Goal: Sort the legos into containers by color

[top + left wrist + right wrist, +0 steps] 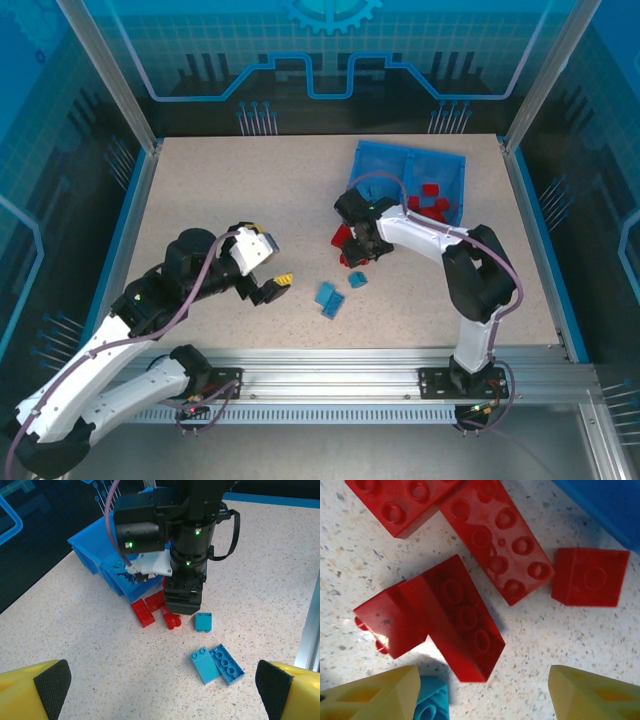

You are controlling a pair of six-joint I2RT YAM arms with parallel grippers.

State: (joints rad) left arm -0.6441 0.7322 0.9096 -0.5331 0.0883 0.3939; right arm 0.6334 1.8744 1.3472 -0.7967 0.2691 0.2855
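Right end effector (484,687) spread above red legos (495,545), left end effector (161,680) spread, three blue legos (204,664)

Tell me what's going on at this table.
Colour sorting into a blue tray is under way. The right gripper hangs open just above a cluster of red bricks on the table beside the tray, gripping none. The left gripper is open and empty. Three blue bricks lie loose nearby; other red ones sit in the tray's right compartment.
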